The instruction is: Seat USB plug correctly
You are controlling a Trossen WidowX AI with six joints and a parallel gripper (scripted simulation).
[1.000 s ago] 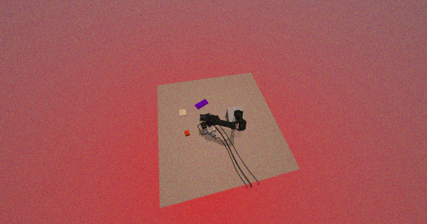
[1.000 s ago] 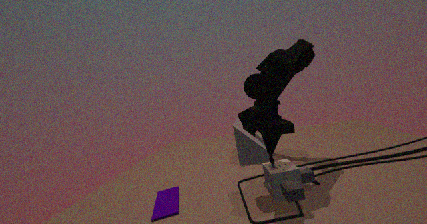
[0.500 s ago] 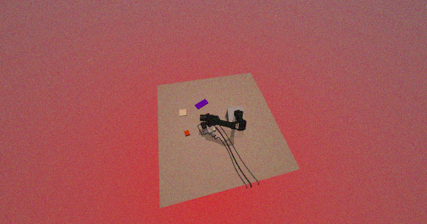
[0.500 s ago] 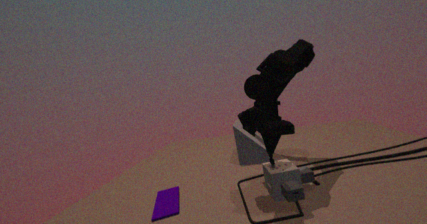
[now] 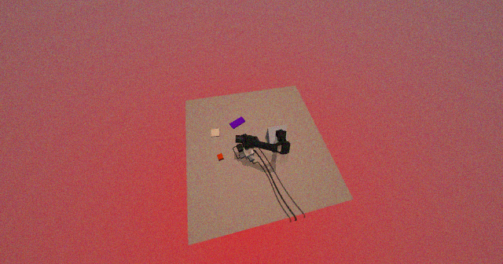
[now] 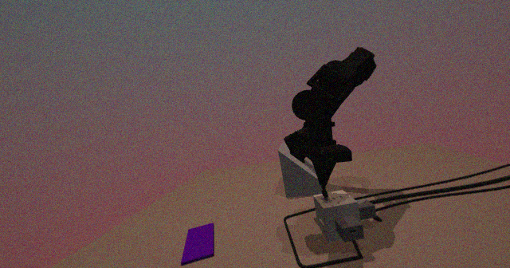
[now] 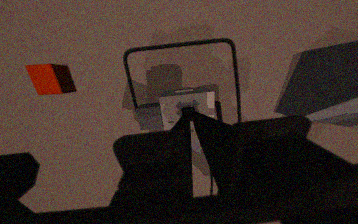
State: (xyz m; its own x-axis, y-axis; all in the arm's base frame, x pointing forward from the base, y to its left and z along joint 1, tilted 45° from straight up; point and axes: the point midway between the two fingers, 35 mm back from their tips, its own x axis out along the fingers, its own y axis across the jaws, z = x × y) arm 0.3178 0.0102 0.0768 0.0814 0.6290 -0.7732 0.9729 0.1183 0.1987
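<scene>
The pale grey power cube (image 6: 332, 218) (image 7: 207, 101) stands upright on the table, with its socket face on top. My gripper (image 6: 325, 194) (image 7: 190, 116) points down at the top of the cube, its fingertips nearly together. It is shut on the USB plug, a small dark piece that the fingertips almost wholly hide. The tips are at or just above the top face, toward one side of it in the exterior view. How deep the plug sits and which way round it is cannot be seen. In the top view the arm largely covers this spot.
Grey plugs (image 6: 366, 210) stick out of the cube's sides. A black cable (image 6: 291, 238) (image 7: 237, 75) loops around it, and more cables run to the table edge. A grey wedge-like block (image 6: 296, 176) (image 7: 330, 80) stands nearby. Purple slab (image 5: 237, 122) (image 6: 199, 244), beige square (image 5: 214, 133) and orange block (image 5: 220, 156) (image 7: 43, 79) lie apart.
</scene>
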